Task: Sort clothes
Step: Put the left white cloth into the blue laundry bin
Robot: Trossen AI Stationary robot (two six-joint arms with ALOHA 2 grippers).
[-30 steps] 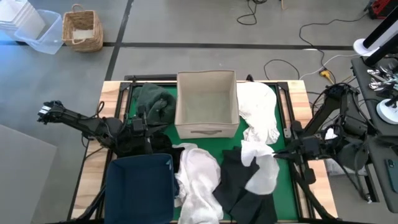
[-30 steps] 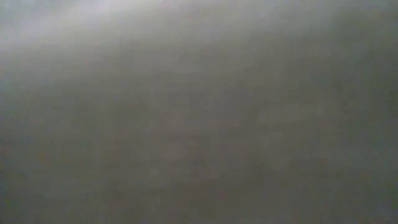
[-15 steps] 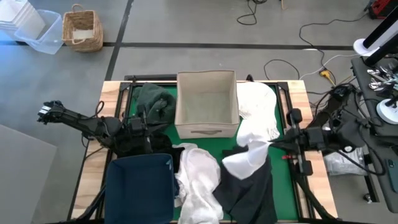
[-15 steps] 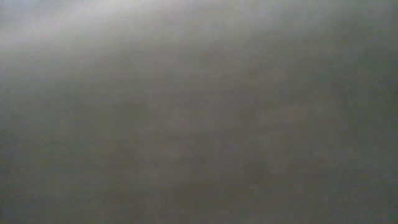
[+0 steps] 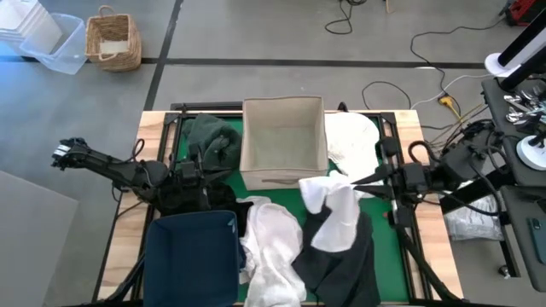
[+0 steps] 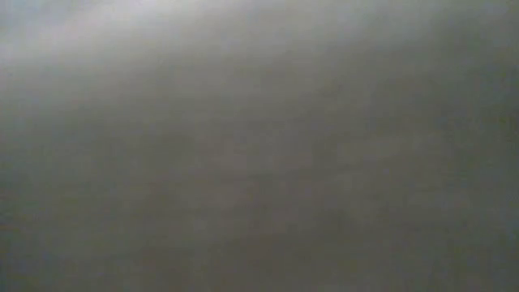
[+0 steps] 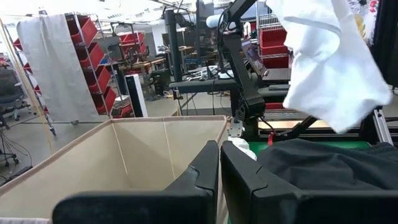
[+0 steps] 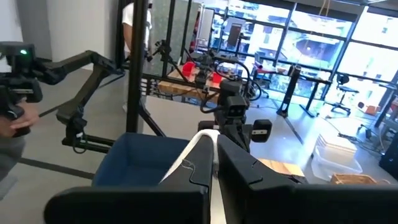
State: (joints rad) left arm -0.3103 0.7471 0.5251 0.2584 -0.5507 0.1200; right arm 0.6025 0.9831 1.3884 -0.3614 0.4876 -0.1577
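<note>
Right end effector (image 5: 348, 183), seemingly gripping white garment (image 5: 334, 215)

Low cam is basically useless right now: the whole frame is one blurry grey-brown haze, a bit lighter toward the top left corner and darker lower down. No edges, no table, no arms, nothing you can make out.

Grey concrete floor (image 5: 256, 34) surrounds the table, with a wicker basket (image 5: 113, 38) beside a clear plastic tub (image 5: 53, 43) (cables trail nearby). Beyond stand red-bin shelves (image 7: 93, 56) and tall bright windows (image 8: 323, 43).
</note>
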